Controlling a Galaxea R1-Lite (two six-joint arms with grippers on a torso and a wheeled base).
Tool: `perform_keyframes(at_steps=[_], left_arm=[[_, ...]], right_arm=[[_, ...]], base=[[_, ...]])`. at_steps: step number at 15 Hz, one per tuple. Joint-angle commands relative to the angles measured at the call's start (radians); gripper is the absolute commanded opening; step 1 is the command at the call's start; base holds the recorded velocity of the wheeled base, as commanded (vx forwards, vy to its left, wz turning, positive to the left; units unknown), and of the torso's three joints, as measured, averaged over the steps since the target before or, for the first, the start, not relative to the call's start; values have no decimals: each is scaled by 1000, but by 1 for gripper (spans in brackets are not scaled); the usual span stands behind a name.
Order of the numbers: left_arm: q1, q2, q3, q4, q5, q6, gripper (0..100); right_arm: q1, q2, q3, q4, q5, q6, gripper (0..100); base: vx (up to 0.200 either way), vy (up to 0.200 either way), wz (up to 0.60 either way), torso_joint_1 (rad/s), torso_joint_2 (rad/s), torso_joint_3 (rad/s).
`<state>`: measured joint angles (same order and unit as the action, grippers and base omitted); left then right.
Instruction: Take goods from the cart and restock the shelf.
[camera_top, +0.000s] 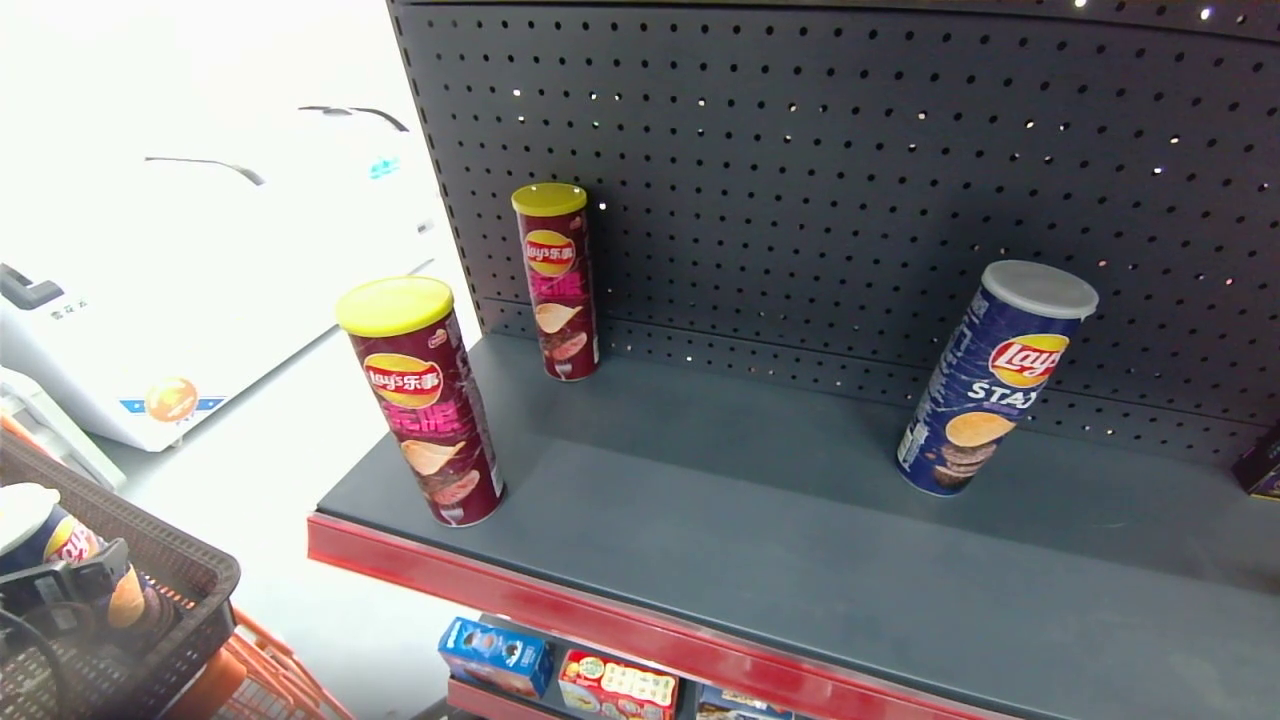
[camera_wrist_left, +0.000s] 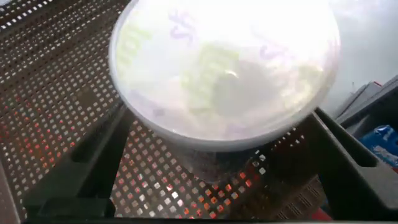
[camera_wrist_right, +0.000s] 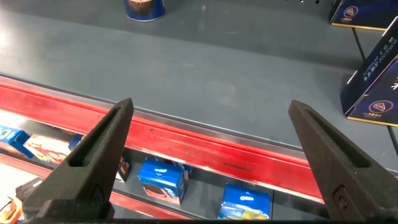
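Note:
In the dark mesh cart basket at the lower left stands a blue chip can with a white lid. My left gripper is open, with a finger on each side of that can and its fingertips hidden under the lid. The grey shelf holds two maroon cans with yellow lids, one at the front left and one at the back, plus a blue can on the right. My right gripper hangs open over the shelf's red front edge, holding nothing.
Dark blue boxes stand at the shelf's right end. A pegboard back wall rises behind the cans. Blue and red boxes fill the lower shelf. A white appliance sits left of the shelf, beyond the cart's orange frame.

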<state>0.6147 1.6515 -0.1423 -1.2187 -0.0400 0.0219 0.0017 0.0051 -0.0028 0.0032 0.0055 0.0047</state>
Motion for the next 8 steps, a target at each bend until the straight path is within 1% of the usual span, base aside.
perform_keyframes(at_steps=[1,2,5,8], left_arm=[[-1,114,-8,-56,0,0,100],[-4,157,-13,-90,0,0,100],[-16,215,-51,-137,0,0,100],[-16,240,-82,-140,0,1,100]], right_arm=[[0,1,1,0,1,0,100],[0,-1,1,0,1,0,100],[0,1,0,0,1,0,100],[0,-1,0,0,1,0,100]], base=[[0,0,0,0,0,0],[0,0,0,0,0,0],[0,0,0,0,0,0],[0,0,0,0,0,0]])
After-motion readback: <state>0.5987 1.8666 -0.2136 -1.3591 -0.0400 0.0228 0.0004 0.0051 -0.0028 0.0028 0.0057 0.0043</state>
